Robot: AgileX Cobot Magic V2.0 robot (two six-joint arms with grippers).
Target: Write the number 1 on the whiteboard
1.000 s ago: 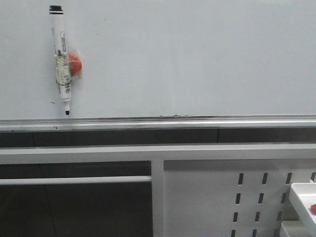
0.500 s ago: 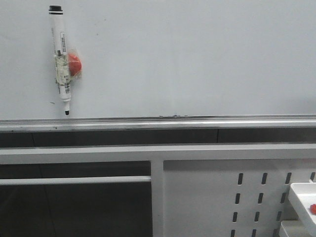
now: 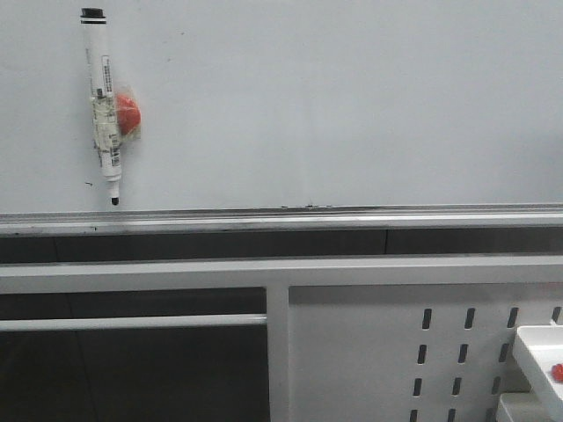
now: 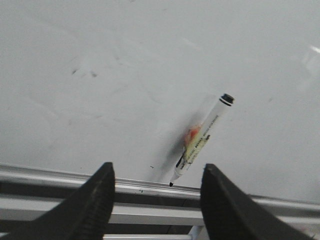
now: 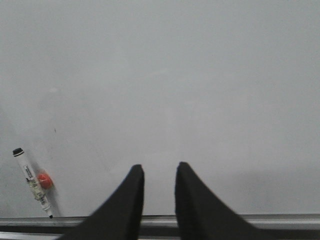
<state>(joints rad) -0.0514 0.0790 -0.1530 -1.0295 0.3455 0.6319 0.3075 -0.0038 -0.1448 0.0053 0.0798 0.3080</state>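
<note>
Pale grey gloss fills most of every view: the whiteboard (image 3: 352, 105) stands bare, with no number 1 on it anywhere the pictures reach. Only faint smudges show in the left wrist view, and a tiny dark speck sits near the marker's tip in the front view.

The marker (image 3: 103, 105) hangs on the board's left part, tip down, just above the silver rail (image 3: 281, 218), fixed beside a red blob (image 3: 128, 114) that looks like a magnet wrapped in tape.

The left hand (image 4: 156, 197) is spread wide and empty, facing the marker (image 4: 200, 140) but apart from it. The right hand (image 5: 159, 192) has its fingers (image 5: 131, 200) close together with a narrow gap and nothing between them; it faces the blank middle of the board, well away from the marker (image 5: 32, 182).

So the task looks barely begun. As I judge it, everything is left: take the marker off the board, likely with the left hand, bring the tip to a free spot and draw one downward stroke.
</note>
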